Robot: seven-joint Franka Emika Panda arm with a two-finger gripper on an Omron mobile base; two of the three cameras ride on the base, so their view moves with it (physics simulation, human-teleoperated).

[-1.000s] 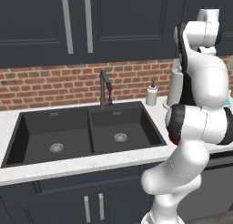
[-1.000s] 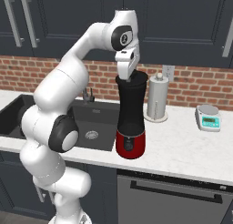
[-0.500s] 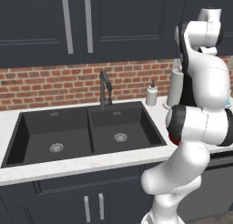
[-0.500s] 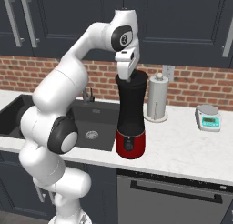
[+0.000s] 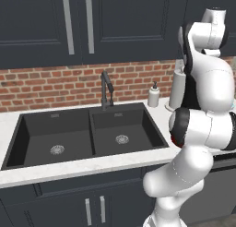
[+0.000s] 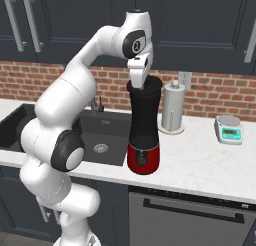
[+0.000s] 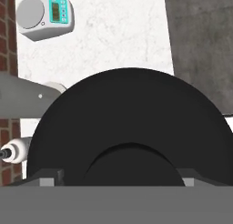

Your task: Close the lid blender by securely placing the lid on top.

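Two neighbours, paper-towel roll and scale, stand on one side of the blender; gripper state unclear.

A black round lid with a raised centre spans the lower frame. Toward eleven o'clock a small scale sits on the pale bench.

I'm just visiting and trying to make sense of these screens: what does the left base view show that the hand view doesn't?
The left base view alone has the double sink, the faucet and the cabinet doors. The hand view alone looks down on the black lid and a small kitchen scale. Both share the white counter, the brick wall and the paper-towel roll.
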